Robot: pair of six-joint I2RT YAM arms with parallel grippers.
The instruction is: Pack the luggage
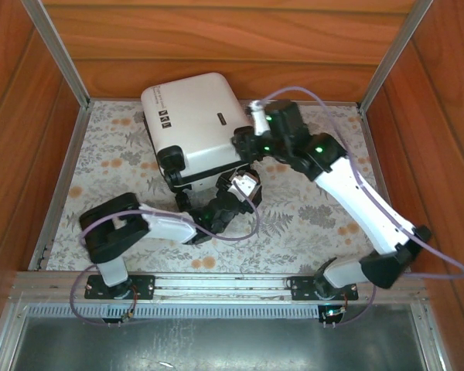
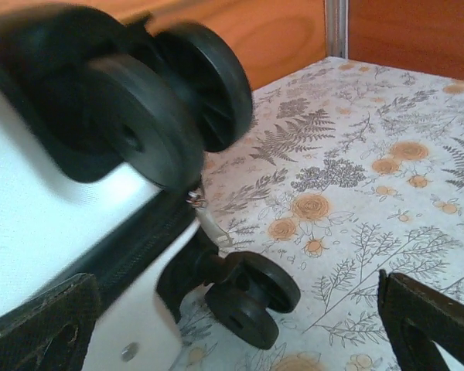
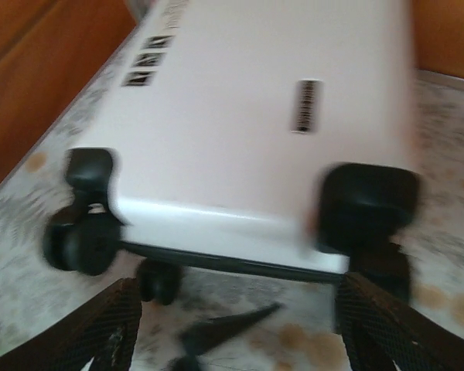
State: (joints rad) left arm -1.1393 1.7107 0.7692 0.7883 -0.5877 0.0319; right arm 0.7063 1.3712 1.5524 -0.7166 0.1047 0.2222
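While you're on the top view: the luggage (image 1: 192, 124) lies flat and shut on the floral table cover (image 1: 317, 224), toward the far left, white shell up, wheel end facing the arms. The zip along the near edge looks closed as far as you can see it.

Your left gripper (image 1: 245, 185) sits just beside the case's near-right corner, at the wheel end. On the left wrist view its fingers (image 2: 39, 328) are spread wide with nothing gripped. One finger overlaps the shell edge by the zip; contact can't be told. The upper caster (image 2: 178, 93) is close and blurred. The lower caster (image 2: 251, 297) rests on the cover, framed between the fingers but further out. The zip pull (image 2: 206, 220) hangs at the seam between the two casters.

Your right gripper (image 1: 241, 141) is at the case's right side, near that same corner. On the right wrist view its fingers (image 3: 93, 332) are well apart and holding nothing, case ahead of them, whole frame blurred. You get the shell top with one black label (image 3: 303, 105) mid-panel and three small marks (image 3: 147, 58) near the far-left edge. There's a left caster (image 3: 81, 243) and a black wheel housing (image 3: 369, 205) at right.

Wooden walls (image 1: 216, 39) box the table in.
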